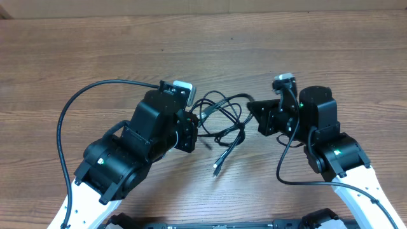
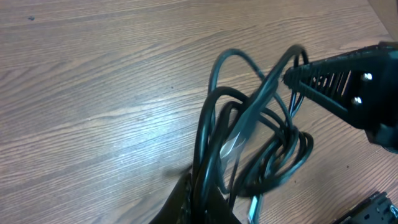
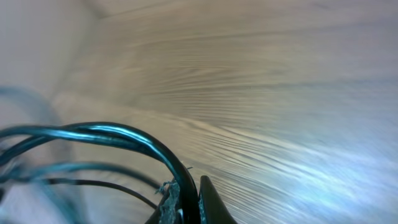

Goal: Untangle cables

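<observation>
The table (image 1: pixel 203 51) fills the frame, its far edge along the top. Bare wood is left across the upper half and at lower centre. The arms are set at lower left and lower right. The cables (image 1: pixel 222 121) are bunched at centre, grasped by the left gripper (image 1: pixel 194 129) and the right gripper (image 1: pixel 253 105). One plug (image 1: pixel 217 169) is trailed below.

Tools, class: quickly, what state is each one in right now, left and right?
Left tool: closed, holding the cables.
Right tool: closed, pinching a strand of the same cables.
</observation>
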Controlling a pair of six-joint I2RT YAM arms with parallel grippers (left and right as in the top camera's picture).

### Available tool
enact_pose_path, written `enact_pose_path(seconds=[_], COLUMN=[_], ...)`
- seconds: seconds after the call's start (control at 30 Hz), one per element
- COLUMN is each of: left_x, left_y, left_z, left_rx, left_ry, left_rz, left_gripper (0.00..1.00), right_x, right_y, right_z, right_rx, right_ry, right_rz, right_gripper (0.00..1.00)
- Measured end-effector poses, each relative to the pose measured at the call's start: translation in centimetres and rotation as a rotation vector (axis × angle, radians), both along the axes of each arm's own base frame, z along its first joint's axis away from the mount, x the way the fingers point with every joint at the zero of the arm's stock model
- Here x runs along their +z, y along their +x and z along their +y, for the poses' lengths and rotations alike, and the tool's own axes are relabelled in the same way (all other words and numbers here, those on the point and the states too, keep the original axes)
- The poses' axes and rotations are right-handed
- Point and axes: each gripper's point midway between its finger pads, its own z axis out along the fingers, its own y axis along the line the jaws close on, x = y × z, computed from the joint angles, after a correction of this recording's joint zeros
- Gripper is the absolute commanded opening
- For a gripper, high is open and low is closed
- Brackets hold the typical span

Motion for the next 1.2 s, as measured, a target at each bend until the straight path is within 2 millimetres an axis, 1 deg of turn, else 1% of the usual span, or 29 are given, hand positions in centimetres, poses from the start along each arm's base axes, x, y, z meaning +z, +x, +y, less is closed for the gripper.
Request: enact_pose_path(seconds=[0.03, 0.17, 0.3, 0.37, 0.43, 0.47, 0.5, 0.53, 0.57, 0.6, 0.77, 0.83, 0.9, 1.0, 1.07, 1.2], left_x=[0.0, 0.0, -0.1, -0.1, -0.1, -0.1, -0.2, -0.3, -0.3, -0.4, -0.7, -0.8, -0.8, -0.8, -0.8, -0.8], left_y=[0.0, 0.0, 0.0, -0.1, -0.1, -0.1, -0.1, -0.2, -0.2, -0.2, -0.3, -0.4, -0.4, -0.4, -0.4, -0.4], left_z=[0.1, 0.0, 0.0, 0.0, 0.0, 0.1, 0.1, 0.2, 0.3, 0.4, 0.7, 0.8, 0.8, 0.8, 0.8, 0.8], left_rx=[0.004, 0.004, 0.003, 0.001, 0.000, 0.003, 0.004, 0.006, 0.009, 0.010, 0.017, 0.019, 0.019, 0.018, 0.019, 0.018], left_ry=[0.001, 0.000, 0.001, 0.000, 0.001, 0.004, 0.006, 0.011, 0.015, 0.018, 0.035, 0.038, 0.039, 0.039, 0.039, 0.038], left_rz=[0.002, 0.001, 0.004, 0.005, 0.006, 0.007, 0.008, 0.010, 0.012, 0.014, 0.024, 0.026, 0.027, 0.027, 0.027, 0.027], left_gripper=[0.04, 0.04, 0.04, 0.04, 0.04, 0.04, 0.04, 0.04, 0.04, 0.04, 0.04, 0.04, 0.04, 0.04, 0.04, 0.04], right_x=[-0.7, -2.6, -3.4, -3.5, -3.5, -3.5, -3.5, -3.4, -3.4, -3.3, -2.5, -1.8, -0.8, 0.1, 0.6, 1.3], right_y=[0.1, -0.1, -0.6, -0.6, -0.6, -0.5, -0.5, -0.3, -0.3, -0.2, 0.5, 0.6, 0.5, -0.6, -1.7, -3.2], right_z=[-0.9, -3.0, -3.7, -3.9, -4.0, -4.1, -4.2, -4.2, -4.2, -4.2, -3.9, -3.0, -1.6, 0.6, 2.0, 3.4], right_rx=[-0.073, -0.230, -0.280, -0.294, -0.304, -0.310, -0.316, -0.317, -0.314, -0.312, -0.269, -0.194, -0.073, 0.128, 0.267, 0.434], right_ry=[-0.011, -0.035, -0.045, -0.045, -0.044, -0.046, -0.045, -0.049, -0.050, -0.050, -0.065, -0.066, -0.062, -0.058, -0.056, -0.050], right_rz=[0.044, 0.148, 0.200, 0.208, 0.210, 0.209, 0.210, 0.200, 0.194, 0.187, 0.122, 0.075, 0.008, -0.073, -0.129, -0.211], right_gripper=[0.04, 0.04, 0.04, 0.06, 0.19, 0.33, 0.51, 0.71, 0.77, 0.79, 0.81, 0.81, 0.80, 0.80, 0.80, 0.80])
